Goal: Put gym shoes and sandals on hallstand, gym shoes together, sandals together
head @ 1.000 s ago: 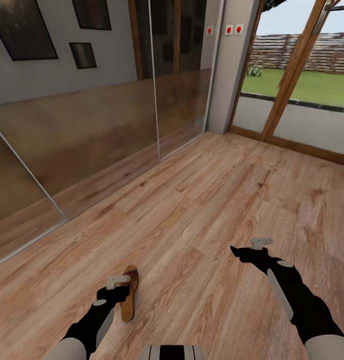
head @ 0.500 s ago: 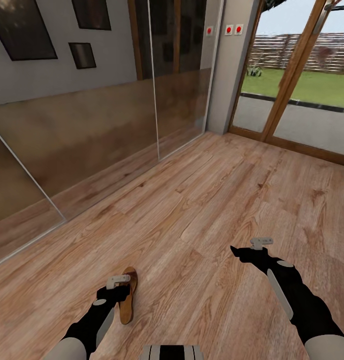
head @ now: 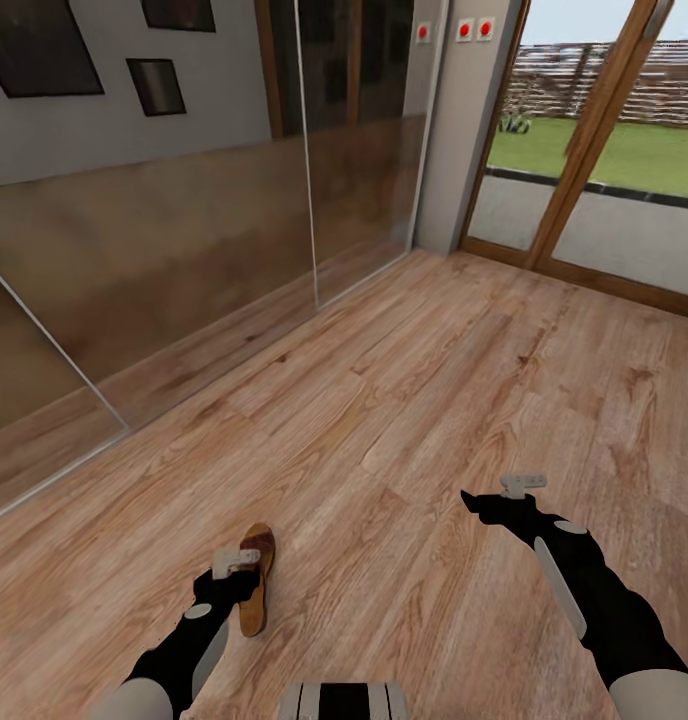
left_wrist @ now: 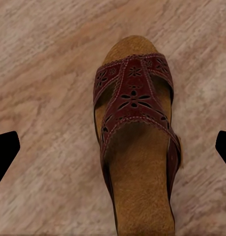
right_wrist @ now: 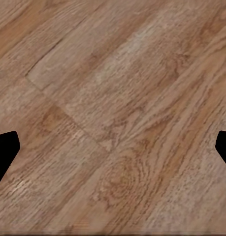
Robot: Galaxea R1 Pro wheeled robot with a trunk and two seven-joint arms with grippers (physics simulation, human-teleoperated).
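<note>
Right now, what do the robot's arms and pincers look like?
Both arms are matte black along the forearm, with a long light-grey panel on the side and pale grey upper sections near the shoulders. The left pincer and right pincer each carry a small light-grey block at the wrist. The fingertips are plain black wedges. No cables or markings show.

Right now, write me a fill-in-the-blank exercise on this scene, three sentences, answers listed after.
1. The sandal lies flat on the ____ floor.
2. The sandal sits under the robot's ____ gripper.
3. Below the open right gripper there is bare floor, and its jaws hold ____.

Missing words: wooden; left; nothing
</note>
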